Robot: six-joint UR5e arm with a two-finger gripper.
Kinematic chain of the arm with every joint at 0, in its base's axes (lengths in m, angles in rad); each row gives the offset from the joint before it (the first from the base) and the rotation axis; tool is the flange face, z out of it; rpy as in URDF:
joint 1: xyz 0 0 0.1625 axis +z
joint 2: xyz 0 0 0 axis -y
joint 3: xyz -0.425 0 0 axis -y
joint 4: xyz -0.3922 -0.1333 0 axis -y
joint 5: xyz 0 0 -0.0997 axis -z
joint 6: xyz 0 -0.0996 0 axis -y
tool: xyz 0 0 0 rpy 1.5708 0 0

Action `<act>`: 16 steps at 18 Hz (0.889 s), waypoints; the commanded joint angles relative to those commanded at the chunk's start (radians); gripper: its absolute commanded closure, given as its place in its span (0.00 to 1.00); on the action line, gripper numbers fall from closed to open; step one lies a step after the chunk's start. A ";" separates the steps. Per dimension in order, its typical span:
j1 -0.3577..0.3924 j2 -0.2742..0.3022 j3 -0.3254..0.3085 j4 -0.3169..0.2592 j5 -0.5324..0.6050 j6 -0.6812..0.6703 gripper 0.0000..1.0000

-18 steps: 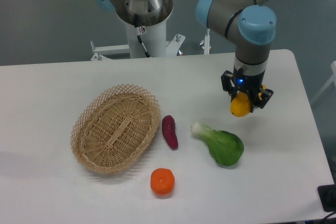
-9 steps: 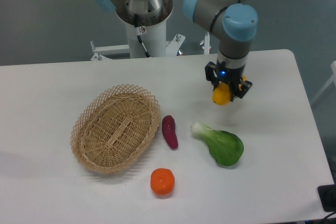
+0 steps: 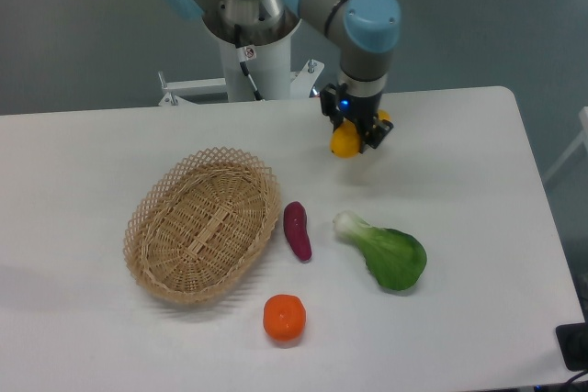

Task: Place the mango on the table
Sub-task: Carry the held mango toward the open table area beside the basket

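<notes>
Your tool (image 3: 353, 132) pinches the smooth yellow mango (image 3: 345, 142), which hangs straight below it, seemingly clear of the large white bench (image 3: 478, 227) near the far edge, so the set-down runs straight down.

We see the scene evenly and brightly lit, seemingly from overhead. The white table (image 3: 478, 254) reads clean without blown-out glare, and shadows are soft and short: a faint one beneath the mango (image 3: 344, 142) and gripper (image 3: 355, 131), and thin ones hugging the wicker basket (image 3: 202, 227), bok choy (image 3: 386, 252) and tangerine (image 3: 284, 317). Focus is a little soft throughout, with mild compression blur on the basket weave. Edges show no distortion we can make out.
</notes>
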 joint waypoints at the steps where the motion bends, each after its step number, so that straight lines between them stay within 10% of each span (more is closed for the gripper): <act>1: 0.000 0.000 -0.009 0.000 -0.002 0.000 0.58; 16: -0.015 -0.023 -0.035 0.003 -0.011 -0.002 0.52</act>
